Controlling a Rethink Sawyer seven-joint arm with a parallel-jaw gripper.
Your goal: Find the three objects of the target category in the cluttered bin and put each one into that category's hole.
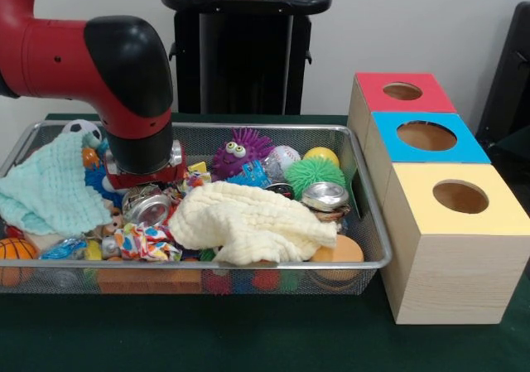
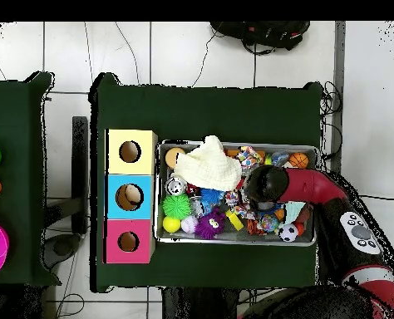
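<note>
The silver wire-mesh bin is full of mixed clutter; it also shows in the overhead view. My gripper is down in the bin's left part, its tips buried among the objects beside a crushed can. The black wrist covers it in the overhead view. Three wooden boxes with holes stand right of the bin: red top, blue top, yellow top. In the bin lie a second crushed can, a purple spiky toy, a green spiky ball and a yellow ball.
A pale yellow cloth covers the bin's front middle, and a mint cloth covers its left end. A soccer ball, a basketball and an orange ball lie at the edges. The pedestal stands behind.
</note>
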